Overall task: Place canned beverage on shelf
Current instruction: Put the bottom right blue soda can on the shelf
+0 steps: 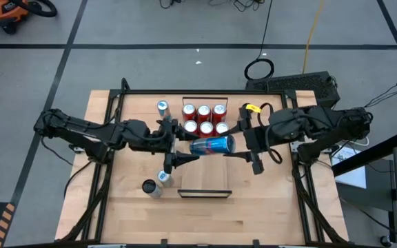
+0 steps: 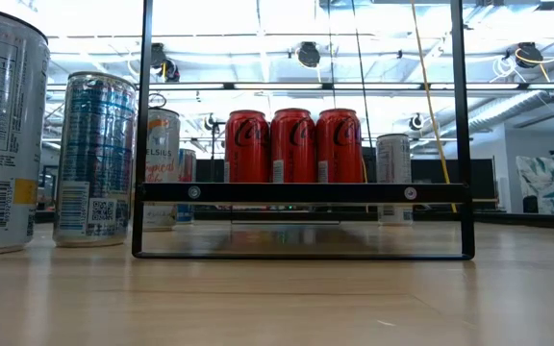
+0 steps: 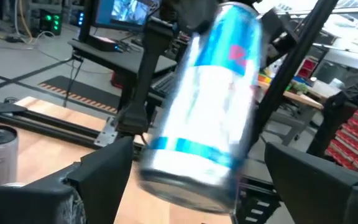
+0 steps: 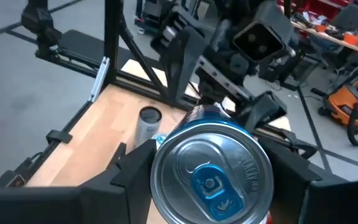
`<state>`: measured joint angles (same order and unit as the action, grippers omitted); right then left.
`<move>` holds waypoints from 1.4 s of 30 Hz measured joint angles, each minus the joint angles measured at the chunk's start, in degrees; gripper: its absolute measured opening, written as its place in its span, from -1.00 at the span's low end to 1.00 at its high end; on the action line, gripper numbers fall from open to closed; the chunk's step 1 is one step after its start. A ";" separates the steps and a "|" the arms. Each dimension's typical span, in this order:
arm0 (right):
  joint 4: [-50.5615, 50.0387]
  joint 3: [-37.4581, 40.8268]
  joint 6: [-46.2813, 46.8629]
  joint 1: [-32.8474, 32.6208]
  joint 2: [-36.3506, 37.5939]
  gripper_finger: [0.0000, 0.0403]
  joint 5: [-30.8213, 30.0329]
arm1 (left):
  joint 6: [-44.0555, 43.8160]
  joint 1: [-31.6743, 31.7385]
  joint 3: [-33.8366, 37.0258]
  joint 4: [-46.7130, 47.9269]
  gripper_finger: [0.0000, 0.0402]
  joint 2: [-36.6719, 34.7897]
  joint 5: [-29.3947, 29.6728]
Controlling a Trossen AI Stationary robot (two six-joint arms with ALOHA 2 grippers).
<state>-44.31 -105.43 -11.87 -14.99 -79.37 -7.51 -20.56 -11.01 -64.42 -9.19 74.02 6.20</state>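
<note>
My right end effector (image 1: pixel 243 143) clamps glossy blue cylindrical can (image 1: pixel 212 145); left end effector (image 1: pixel 173 146) spread apart at nine o'clock.

Grey floor (image 1: pixel 185 27) crossed by dark tape lines around the wooden table (image 1: pixel 102 207). Orange shop vacuum (image 1: pixel 9 12) off the table's far-left corner. Yellow cable (image 1: pixel 313 31) trails beyond its far edge. Bright ceiling lights (image 2: pixel 306 24) overhead.
</note>
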 joint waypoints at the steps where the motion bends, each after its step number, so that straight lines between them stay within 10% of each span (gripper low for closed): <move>1: 0.26 0.00 0.00 0.33 0.00 0.03 0.98 | -0.01 0.37 0.00 0.15 0.82 0.00 -0.05; 27: 2.95 0.00 0.53 2.66 -0.28 0.05 4.83 | -1.15 2.80 0.00 0.84 0.15 0.00 -9.70; 42: 3.45 0.00 26.12 2.24 -0.26 0.58 4.42 | -1.56 2.78 0.00 0.01 0.15 0.04 -9.07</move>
<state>-40.86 -105.43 14.25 -12.75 -79.64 -3.09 -22.12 -8.23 -64.42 -9.18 74.06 -2.86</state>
